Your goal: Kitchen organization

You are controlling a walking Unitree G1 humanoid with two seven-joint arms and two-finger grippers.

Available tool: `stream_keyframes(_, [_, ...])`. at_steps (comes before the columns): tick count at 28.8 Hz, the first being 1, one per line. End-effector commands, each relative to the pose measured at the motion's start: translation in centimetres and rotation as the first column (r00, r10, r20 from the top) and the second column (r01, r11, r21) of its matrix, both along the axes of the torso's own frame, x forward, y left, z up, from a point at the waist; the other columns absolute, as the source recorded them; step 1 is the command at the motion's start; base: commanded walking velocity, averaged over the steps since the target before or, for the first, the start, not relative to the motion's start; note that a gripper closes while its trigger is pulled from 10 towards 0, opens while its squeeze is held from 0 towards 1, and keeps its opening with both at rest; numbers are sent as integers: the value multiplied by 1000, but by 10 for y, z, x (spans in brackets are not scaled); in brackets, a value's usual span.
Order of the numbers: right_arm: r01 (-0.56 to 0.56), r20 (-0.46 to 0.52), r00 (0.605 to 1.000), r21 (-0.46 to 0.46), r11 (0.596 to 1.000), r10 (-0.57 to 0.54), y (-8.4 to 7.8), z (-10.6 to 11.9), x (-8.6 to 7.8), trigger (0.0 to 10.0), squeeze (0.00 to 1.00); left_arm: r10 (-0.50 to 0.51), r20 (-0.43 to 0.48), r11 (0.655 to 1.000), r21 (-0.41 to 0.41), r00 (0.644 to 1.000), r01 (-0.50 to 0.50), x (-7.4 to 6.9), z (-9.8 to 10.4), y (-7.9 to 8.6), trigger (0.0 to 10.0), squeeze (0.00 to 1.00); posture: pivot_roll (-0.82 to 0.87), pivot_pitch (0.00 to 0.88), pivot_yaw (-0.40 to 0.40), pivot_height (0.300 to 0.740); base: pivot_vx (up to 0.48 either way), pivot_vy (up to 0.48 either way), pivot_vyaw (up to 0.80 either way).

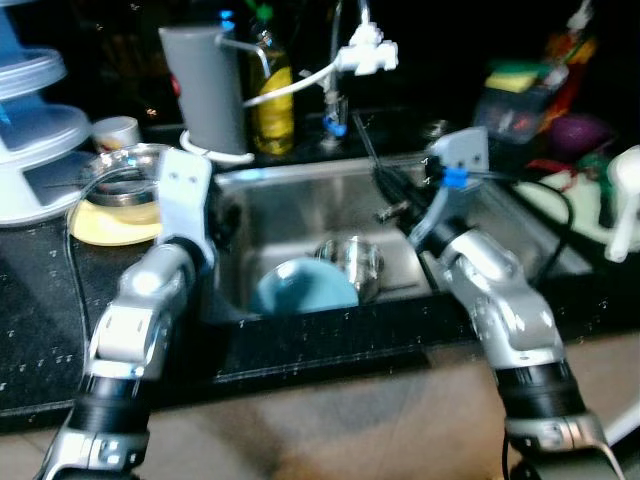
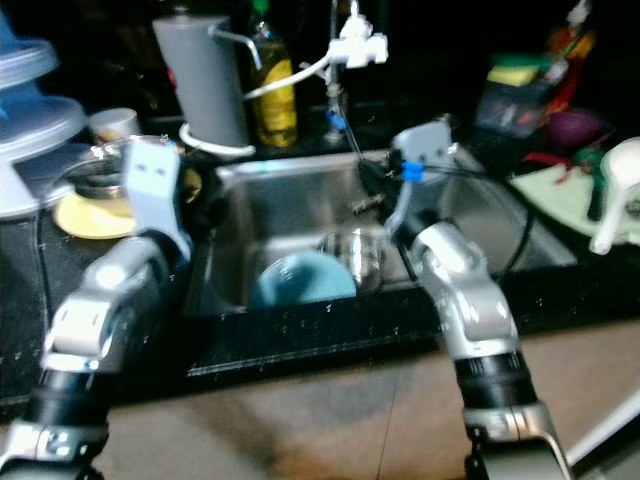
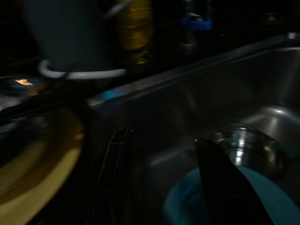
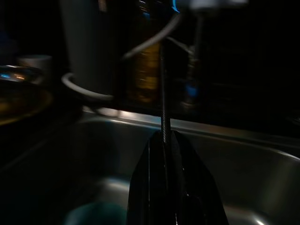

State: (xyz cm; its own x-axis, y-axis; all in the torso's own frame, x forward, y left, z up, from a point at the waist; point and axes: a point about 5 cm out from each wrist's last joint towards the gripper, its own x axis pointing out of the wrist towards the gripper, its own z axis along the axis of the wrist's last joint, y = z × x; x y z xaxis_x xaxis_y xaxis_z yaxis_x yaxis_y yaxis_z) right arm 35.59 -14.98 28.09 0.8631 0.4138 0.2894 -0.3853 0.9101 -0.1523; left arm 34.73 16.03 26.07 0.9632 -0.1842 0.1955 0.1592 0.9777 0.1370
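Dishes in the sink [image 1: 300, 215] number two: one blue bowl [image 1: 303, 287] lying toward the near wall, and one shiny steel bowl [image 1: 352, 262] just behind it, touching its rim. On the dark speckled worktop [image 1: 40, 290] to my left sits one yellow plate [image 1: 110, 222] with one steel bowl [image 1: 120, 180] on top of it. Behind the sink stand one grey cylinder-shaped container [image 1: 205, 88] and one bottle of yellow oil [image 1: 270, 95], side by side, near the tap [image 1: 360, 50] with its white hose.

My left gripper [image 3: 159, 178] hangs over the sink's left edge, its fingers apart, above the blue bowl. My right gripper [image 4: 164, 140] is over the right part of the sink, its fingers pressed together on one thin dark rod [image 4: 163, 89] that rises upright toward the tap.

One sponge [image 1: 515, 75], yellow and green, lies at the back right. The room is dim; beige floor [image 1: 350, 430] shows below the worktop.
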Motion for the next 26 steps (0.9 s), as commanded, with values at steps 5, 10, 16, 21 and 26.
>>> stream_keyframes(5, [-67,46,996,-128,990,74,5,6,11,10000,0,16,-24,1000,19,1000,-15,-1,-6,3,10000,0,-70,106,12,740,0,0,0])
stream_keyframes(10, [-113,32,991,-279,954,127,10,5,26,10000,0,0,-31,999,49,1000,2,-3,-7,3,10000,0,-62,121,9,740,0,0,0])
stream_keyframes(16, [-236,-107,972,-514,825,211,19,-15,43,10000,0,-111,-85,983,137,990,122,-14,-8,1,10000,0,-28,173,4,740,0,0,0])
stream_keyframes(21, [-286,-192,958,-646,707,213,24,-28,48,10000,0,-152,-98,973,163,984,166,-20,-6,3,10000,0,3,211,-7,740,0,0,0])
stream_keyframes(26, [-354,-245,935,-662,661,257,37,-29,50,10000,0,-300,-114,935,161,947,315,-33,-2,-4,10000,0,31,228,-10,740,0,0,0])
